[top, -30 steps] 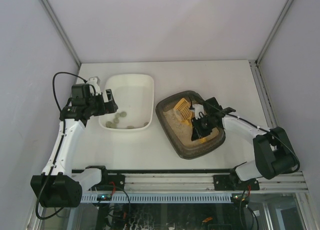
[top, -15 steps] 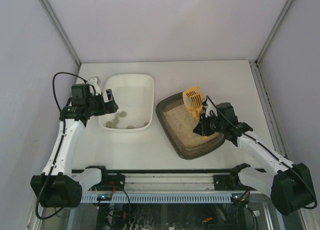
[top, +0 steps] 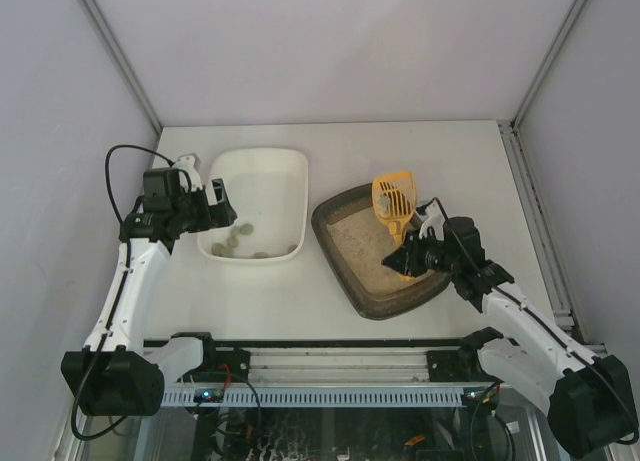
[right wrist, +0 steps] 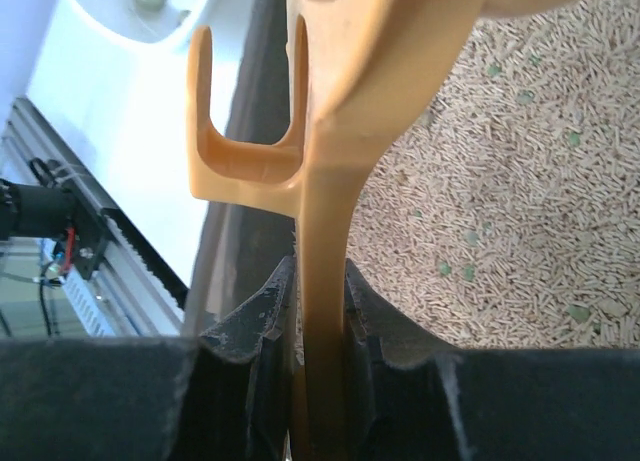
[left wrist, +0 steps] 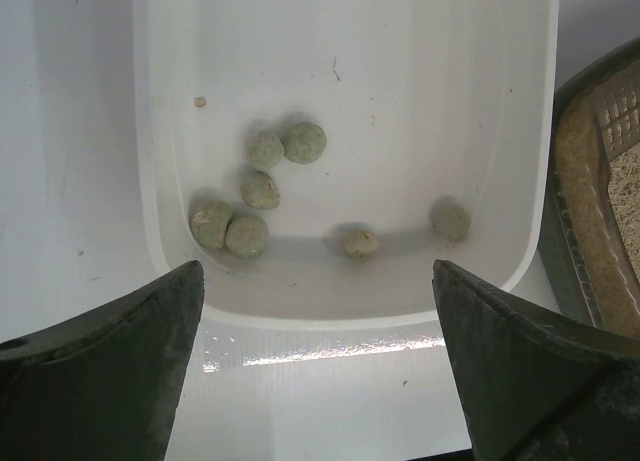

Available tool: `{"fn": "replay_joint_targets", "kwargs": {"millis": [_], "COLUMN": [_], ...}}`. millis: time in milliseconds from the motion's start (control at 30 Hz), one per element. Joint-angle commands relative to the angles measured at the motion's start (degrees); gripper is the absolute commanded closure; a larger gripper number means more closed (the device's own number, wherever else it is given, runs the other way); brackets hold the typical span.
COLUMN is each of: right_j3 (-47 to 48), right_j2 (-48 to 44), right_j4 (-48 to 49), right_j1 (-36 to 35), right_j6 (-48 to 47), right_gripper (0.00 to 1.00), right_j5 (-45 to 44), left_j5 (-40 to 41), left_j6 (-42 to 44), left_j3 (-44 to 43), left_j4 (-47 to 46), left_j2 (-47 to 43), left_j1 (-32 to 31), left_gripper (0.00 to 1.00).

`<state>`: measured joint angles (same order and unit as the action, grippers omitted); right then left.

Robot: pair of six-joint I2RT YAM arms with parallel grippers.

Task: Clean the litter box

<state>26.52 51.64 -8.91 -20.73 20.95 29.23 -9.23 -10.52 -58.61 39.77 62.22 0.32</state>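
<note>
The litter box (top: 322,221) is a dark tray with beige litter (right wrist: 500,181), right of centre. My right gripper (top: 408,259) is shut on the handle of an orange slotted scoop (top: 393,196). It holds the scoop raised over the box's far rim. The handle (right wrist: 325,231) sits clamped between the right gripper's jaws (right wrist: 322,331). My left gripper (top: 215,206) is open and empty at the left side of a white tub (top: 270,171). Several greenish clumps (left wrist: 285,146) lie in the tub (left wrist: 340,41).
The litter box edge shows at the right of the left wrist view (left wrist: 590,241). Grey walls close the table on three sides. A metal rail (top: 330,366) runs along the near edge.
My right arm lifted the scoop almost straight up out of the litter, over the box's far rim. The left arm has not moved.
</note>
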Motion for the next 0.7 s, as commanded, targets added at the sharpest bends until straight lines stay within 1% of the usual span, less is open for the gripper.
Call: {"fn": "replay_joint_targets", "kwargs": {"millis": [0,200,333,467,567,667], "right_j3": [1.51,1.52,1.45,0.32,-3.93,-8.29], "right_j2": [-1.76,-0.49,0.61,-0.09,-3.73,-8.09], "right_j4": [6.65,7.66,6.65,5.53,12.50,19.56], "right_j1": [0.98,1.13,1.10,0.52,0.33,0.24], "right_j6": [5.39,10.41,15.03,21.89,31.40,41.01], "right_gripper": [1.00,1.00,1.00,1.00,1.00,1.00], "right_j5": [5.10,8.50,11.03,14.58,18.09,18.06], "left_j5": [-0.96,-0.90,-0.66,-0.58,-0.91,-1.17], "left_j6": [-0.48,-0.46,-0.46,-0.51,-0.53,-0.59], "left_j3": [-0.94,-0.72,-0.76,-0.50,-0.50,-0.54], "left_j4": [-0.92,-0.92,-0.92,-0.83,-0.85,-0.83], "left_j2": [-1.46,-1.55,-1.65,-1.69,-1.47,-1.31], "left_j1": [0.43,0.46,0.42,0.43,0.47,0.40], "left_gripper": [0.00,0.00,0.00,0.00,0.00,0.00]}}
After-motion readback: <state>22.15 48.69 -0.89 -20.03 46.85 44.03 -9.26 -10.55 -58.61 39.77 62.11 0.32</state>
